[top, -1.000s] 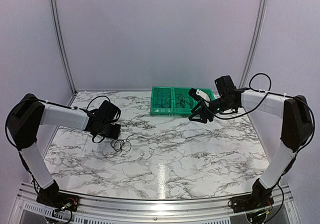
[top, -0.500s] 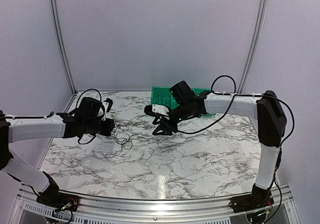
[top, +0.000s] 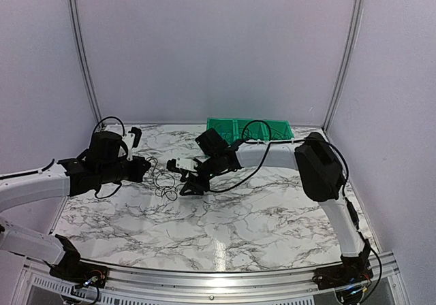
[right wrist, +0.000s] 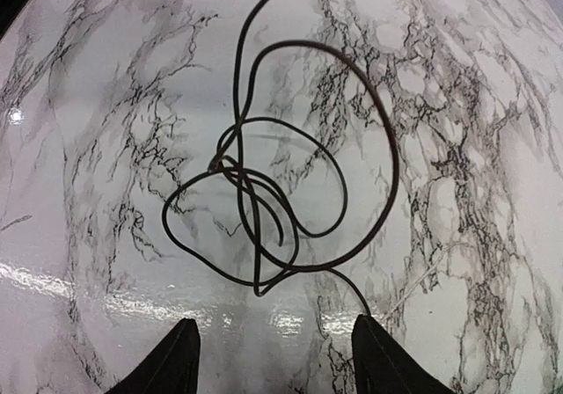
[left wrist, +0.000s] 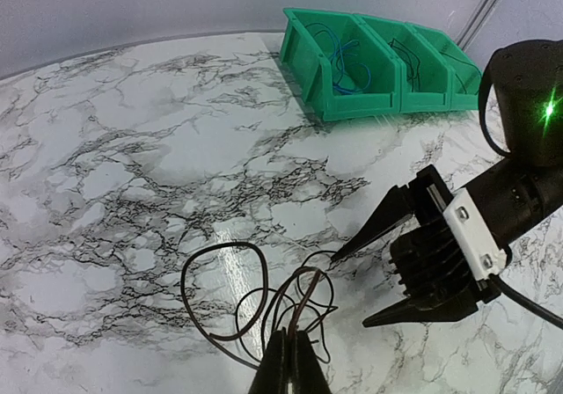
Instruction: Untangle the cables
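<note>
The cables [left wrist: 251, 293] are a small tangle of thin dark wires in loose loops on the marble table; they also show in the top view [top: 163, 182] and the right wrist view [right wrist: 264, 192]. My left gripper [left wrist: 290, 363] is shut on strands at the near side of the tangle; in the top view it [top: 144, 170] sits just left of the tangle. My right gripper [right wrist: 277, 359] is open, with its jaws wide apart just short of the loops. It shows in the left wrist view [left wrist: 354, 290] to the right of the tangle, one tip touching the outer loop, and in the top view [top: 178, 179].
A row of green bins [top: 248, 126] holding more thin wires stands at the back centre of the table, also seen in the left wrist view [left wrist: 369, 60]. The right arm reaches across the middle of the table. White walls close in the back and sides.
My right arm has swung left from the green bins to the tangle. My left arm has shifted back and left, its gripper staying at the cables.
</note>
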### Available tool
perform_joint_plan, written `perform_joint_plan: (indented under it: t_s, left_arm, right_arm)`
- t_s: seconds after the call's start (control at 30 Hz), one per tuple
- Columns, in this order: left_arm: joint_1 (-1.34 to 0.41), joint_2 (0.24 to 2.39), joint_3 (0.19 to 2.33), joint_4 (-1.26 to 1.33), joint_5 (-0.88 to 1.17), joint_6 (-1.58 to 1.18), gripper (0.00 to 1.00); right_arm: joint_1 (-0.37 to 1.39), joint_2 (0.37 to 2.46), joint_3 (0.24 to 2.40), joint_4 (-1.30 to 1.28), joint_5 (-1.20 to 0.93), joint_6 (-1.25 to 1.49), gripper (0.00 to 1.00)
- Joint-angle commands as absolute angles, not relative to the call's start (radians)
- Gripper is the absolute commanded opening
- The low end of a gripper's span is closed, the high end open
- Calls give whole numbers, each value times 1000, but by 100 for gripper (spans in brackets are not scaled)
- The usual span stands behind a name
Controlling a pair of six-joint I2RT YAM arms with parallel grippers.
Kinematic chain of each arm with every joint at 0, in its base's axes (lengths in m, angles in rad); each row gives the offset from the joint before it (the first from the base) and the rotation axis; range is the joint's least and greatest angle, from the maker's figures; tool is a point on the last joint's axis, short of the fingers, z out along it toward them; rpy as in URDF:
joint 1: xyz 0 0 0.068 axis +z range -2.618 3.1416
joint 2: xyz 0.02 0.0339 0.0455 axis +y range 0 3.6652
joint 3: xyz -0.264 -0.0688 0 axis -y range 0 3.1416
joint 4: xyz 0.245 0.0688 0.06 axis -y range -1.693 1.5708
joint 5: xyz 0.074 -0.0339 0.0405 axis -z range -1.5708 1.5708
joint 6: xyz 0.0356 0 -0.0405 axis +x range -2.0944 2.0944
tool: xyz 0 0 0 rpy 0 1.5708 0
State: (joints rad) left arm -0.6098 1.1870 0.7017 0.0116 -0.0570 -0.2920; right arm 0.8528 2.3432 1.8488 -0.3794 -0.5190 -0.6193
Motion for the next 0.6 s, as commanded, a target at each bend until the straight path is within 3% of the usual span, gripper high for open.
perform_joint_plan:
  t_s: [0.0,0.37,0.47,0.57]
  left_arm:
    - [-612,1161,680,2,-67,-306,0]
    - [-612,1128,678,2,-80,-328,0]
    - [-612,1117,681,-30,-89,-333,0]
    - [-612,1089,712,-85,-147,-330,0]
  right_arm:
    - [862,2397,1902,-344,-566,-565,59]
    - [880,2482,1965,-214,-692,-404,49]
    - [895,2524,2016,-216,-664,-366,33]
    - [897,2533,2018,-224,-631,-335,5]
